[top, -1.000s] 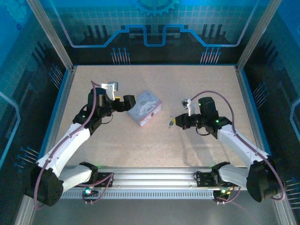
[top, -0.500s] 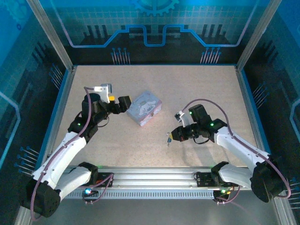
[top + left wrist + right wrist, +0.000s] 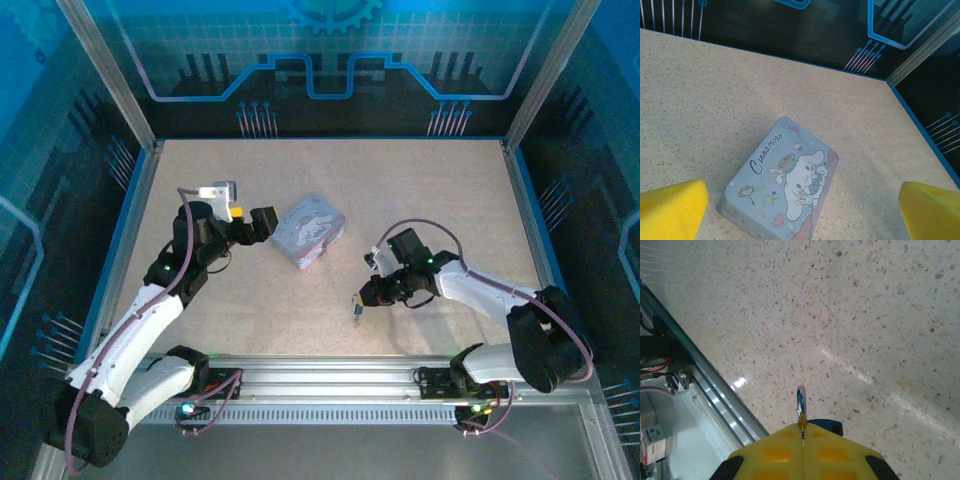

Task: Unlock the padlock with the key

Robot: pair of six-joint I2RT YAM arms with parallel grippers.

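Key (image 3: 800, 402): thin silvery sliver (bluish sheen) pinched between yellow pads (image 3: 774, 455).

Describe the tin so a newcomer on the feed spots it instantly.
On the speckled beige table, look just past the open left end effector, near the middle. The tin lies flat: a pale lavender-grey rectangle with a white cartoon animal and "Cinnamoro" script on its lid, far bigger than the thin metal piece pinched in the right end effector.
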